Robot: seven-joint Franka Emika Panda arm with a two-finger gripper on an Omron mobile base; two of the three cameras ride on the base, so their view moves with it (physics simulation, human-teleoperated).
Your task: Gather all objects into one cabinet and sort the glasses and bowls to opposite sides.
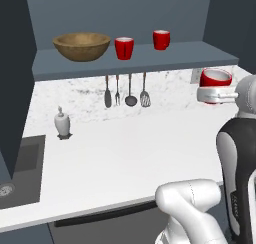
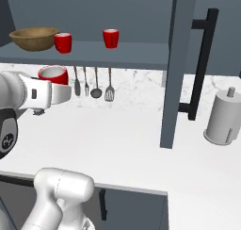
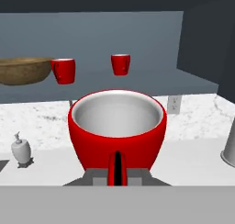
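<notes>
My gripper (image 3: 117, 172) is shut on the handle of a red cup (image 3: 117, 126), held upright above the white counter at the right, below the shelf. The same cup (image 1: 216, 77) sits on the hand (image 1: 216, 94) in the left base view, and again as the cup (image 2: 53, 74) in the right base view. On the blue-grey shelf board (image 1: 165, 58) of the dark cabinet stand the wooden bowl (image 1: 81, 46) at the left, a red cup (image 1: 124, 48) right beside it and another red cup (image 1: 161, 39) further right and back.
Several metal utensils (image 1: 126, 90) hang under the shelf. A white soap dispenser (image 1: 62, 123) stands near the sink (image 1: 20, 168). An open cabinet door (image 2: 176, 69) with a black handle and a grey roll on a stand (image 2: 221, 117) are at the right.
</notes>
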